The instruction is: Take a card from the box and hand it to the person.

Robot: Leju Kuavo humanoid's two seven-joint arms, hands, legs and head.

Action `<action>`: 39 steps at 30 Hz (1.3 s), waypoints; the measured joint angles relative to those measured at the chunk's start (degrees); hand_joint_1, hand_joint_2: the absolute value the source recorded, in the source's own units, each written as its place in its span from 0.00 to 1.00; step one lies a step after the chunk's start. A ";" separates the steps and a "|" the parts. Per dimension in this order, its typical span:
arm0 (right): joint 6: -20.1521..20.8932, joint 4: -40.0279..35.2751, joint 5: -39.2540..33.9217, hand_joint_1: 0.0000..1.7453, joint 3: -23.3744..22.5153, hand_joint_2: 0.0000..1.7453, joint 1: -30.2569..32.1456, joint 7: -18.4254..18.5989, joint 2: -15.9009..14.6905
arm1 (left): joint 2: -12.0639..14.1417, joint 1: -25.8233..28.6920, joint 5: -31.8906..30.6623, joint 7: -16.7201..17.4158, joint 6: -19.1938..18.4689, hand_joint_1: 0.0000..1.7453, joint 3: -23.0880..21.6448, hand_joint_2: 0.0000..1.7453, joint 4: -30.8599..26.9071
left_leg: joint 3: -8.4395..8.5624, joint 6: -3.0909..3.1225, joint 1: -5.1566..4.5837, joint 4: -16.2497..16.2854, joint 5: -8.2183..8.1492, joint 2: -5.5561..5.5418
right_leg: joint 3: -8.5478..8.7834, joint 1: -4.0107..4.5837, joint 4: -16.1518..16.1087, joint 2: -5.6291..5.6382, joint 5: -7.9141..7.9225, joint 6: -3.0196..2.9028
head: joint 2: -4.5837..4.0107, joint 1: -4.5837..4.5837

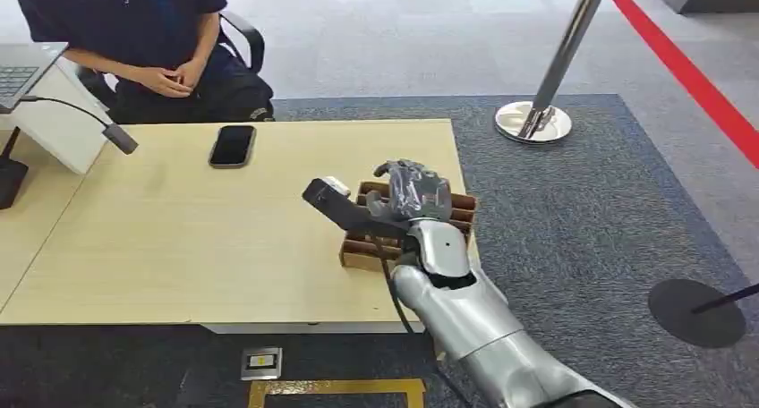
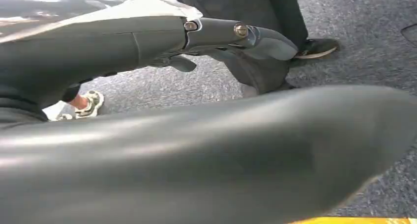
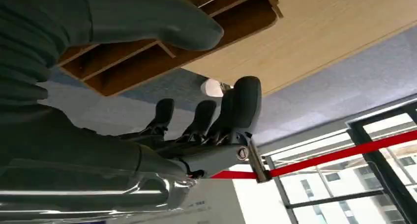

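Head view, left to right. At the far left we see a laptop [image 1: 22, 72] and a white stand [image 1: 63, 126] with a thin black cable ending in a small adapter. Behind the table [image 1: 179, 238] a person [image 1: 152, 32] sits in a chair, hands folded in the lap. A black phone [image 1: 233, 146] lies flat on the table in front of them.

Further right, near the table's right edge, stands the brown box [image 1: 367, 251] with its dividers. Our right hand [image 1: 412, 191] hangs over the box, fingers curled downward. The right wrist view shows the fingers [image 3: 206, 116] bent with a gap to the thumb [image 3: 147, 22] and nothing between them; we cannot make out a card.

Right of the table, on grey carpet, stands a chrome post [image 1: 546, 95] with a red rope [image 1: 689, 68].

Our left hand [image 2: 216, 37] hangs low beside the body above the carpet; we cannot tell how its fingers lie.
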 joint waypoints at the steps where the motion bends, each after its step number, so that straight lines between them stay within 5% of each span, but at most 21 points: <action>1: 0.24 0.81 0.15 0.50 0.09 1.00 -0.40 0.26 0.24 | 0.00 -0.01 0.06 0.04 0.07 0.00 0.00 0.00 0.02 | 0.00 0.00 0.00 0.00 0.00 0.00 | 0.00 0.00 0.00 0.00 0.00 0.00 | 0.00 0.00; 39: 0.65 15.60 4.55 0.46 2.23 1.00 -5.93 7.13 2.32 | -0.02 0.01 0.96 0.04 0.83 0.00 0.02 0.00 0.31 | 0.00 0.00 0.00 0.01 0.00 0.00 | -0.01 0.00 -0.01 0.00 0.00 0.00 | 0.00 0.00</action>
